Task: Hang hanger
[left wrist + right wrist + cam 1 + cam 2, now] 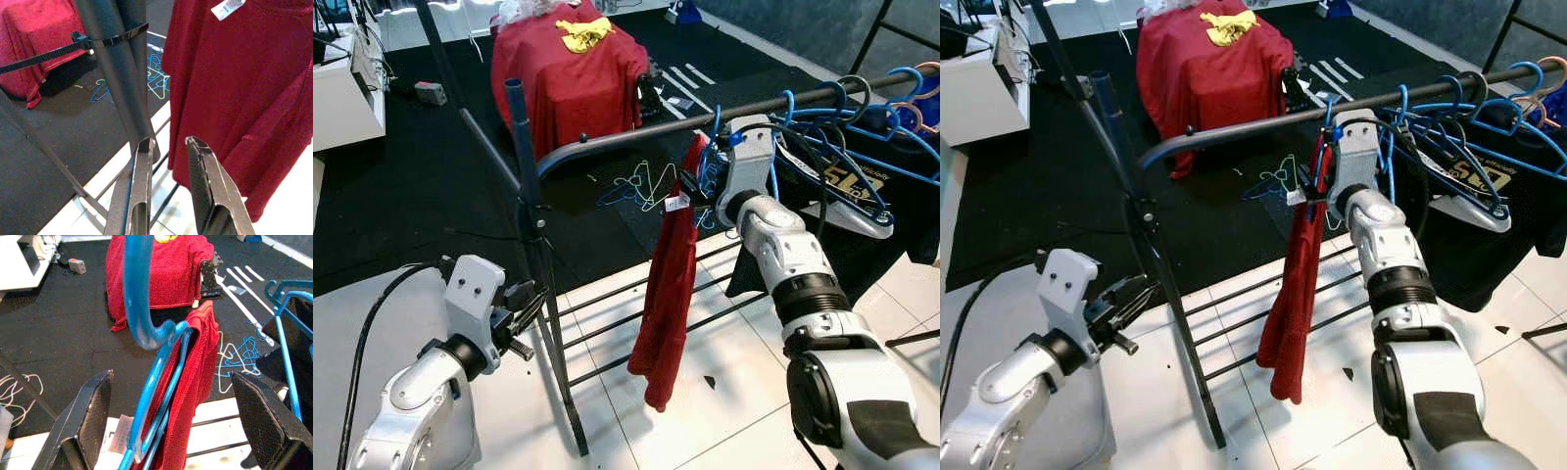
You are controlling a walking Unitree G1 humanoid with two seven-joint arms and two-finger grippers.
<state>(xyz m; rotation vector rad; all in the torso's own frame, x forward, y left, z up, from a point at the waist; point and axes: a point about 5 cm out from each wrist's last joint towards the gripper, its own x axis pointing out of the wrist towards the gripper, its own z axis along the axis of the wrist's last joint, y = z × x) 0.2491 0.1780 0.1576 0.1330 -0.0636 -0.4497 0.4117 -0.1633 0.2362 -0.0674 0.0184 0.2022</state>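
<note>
The blue hanger (pixel 149 382) carrying the red shirt (pixel 668 294) hangs between the spread fingers of the right gripper (pixel 171 426), its hook over the rail (pixel 636 132) just above, so the hanging looks done. Next the gripper should back away without snagging. The left gripper (pixel 168 147), slightly parted and empty, waits low beside the rack post (pixel 524 147).

A dark red garment (pixel 668 294) is seen on a bright blue hanger (pixel 151 382). Behind the black rail (pixel 705 122), a red cloth (pixel 570 78) is topped by a yellow rag (pixel 582 34).
</note>
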